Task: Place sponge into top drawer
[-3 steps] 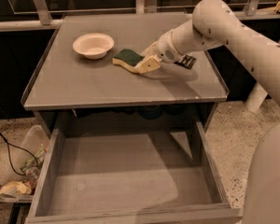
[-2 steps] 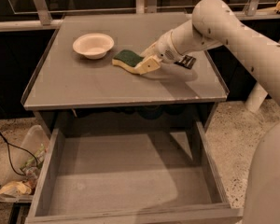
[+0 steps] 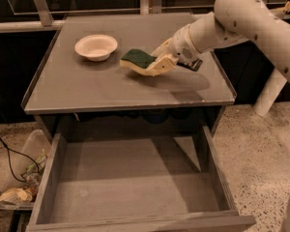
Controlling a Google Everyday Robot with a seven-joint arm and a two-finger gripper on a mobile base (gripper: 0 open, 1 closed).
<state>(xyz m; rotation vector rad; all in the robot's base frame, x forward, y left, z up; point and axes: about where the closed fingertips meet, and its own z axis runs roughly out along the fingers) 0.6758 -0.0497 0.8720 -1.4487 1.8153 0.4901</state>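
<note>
Item one: my gripper (image 3: 153, 66) is pinching the right end of the sponge (image 3: 137, 58), green side up, over the middle of the cabinet top (image 3: 87, 88) and just right of the white bowl (image 3: 95, 46). Item two: the top drawer (image 3: 130, 187) is standing open below the cabinet top, grey bottom showing, well apart from the sponge.

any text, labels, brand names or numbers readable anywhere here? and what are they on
None: no word, number, label or sign can be read in this view.
The sponge, the white bowl, the grey cabinet top and the open top drawer show plain surfaces.
The end effector, at the sponge's right end over the cabinet top, and the white arm behind it bear no legible marking.
</note>
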